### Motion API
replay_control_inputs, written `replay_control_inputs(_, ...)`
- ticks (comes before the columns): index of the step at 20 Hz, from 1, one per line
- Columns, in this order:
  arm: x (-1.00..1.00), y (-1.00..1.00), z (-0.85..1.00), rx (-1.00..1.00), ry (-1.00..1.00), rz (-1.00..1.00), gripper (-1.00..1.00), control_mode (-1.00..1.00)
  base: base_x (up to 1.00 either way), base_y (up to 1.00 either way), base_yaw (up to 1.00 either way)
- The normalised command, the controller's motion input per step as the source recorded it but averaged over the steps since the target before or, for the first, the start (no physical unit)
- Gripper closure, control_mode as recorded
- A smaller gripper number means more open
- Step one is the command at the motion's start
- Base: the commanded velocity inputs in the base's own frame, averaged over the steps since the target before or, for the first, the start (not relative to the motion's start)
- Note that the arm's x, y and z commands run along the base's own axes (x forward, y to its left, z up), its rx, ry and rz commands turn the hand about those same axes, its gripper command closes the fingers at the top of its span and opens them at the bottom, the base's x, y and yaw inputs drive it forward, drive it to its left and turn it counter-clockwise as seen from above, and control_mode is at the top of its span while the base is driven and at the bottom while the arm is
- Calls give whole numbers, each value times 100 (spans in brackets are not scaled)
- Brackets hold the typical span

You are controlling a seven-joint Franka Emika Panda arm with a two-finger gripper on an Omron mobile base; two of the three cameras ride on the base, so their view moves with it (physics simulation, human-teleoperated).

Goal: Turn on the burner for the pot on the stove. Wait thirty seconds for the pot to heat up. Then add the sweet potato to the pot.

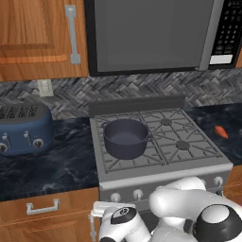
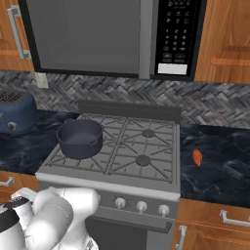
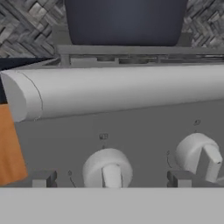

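Wide-open gripper (image 3: 112,181) faces the grey steel stove's front-left round silver knob (image 3: 107,168); burner unlit under the dark blue-grey pot (image 1: 125,137), orange sweet potato (image 2: 197,156) on the counter's right side.

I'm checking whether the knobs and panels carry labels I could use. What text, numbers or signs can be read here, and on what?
No text can be read.
Microwave keypad: rows of pale marks, too small to read.
Stove front panel: small dark marks above each knob, too blurred to read.
Toaster: no visible lettering.

Arm folded low, elbow bent. Hand (image 3: 111,178) level, pointing straight forward, fingers (image 3: 43,178) spread wide apart with nothing between them.
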Motion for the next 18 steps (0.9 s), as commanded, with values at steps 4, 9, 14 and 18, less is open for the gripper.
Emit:
replay_control_inputs(4,6,0,-30,0,0,0,-100,-100,0,0,0)
replay_control_inputs(9,24,-9,-21,0,0,0,-100,-100,0,0,0)
replay_control_inputs(14,31,-26,-8,0,0,0,-100,-100,0,0,0)
replay_control_inputs(18,19,-3,0,0,-1,0,100,-100,0,0,0)
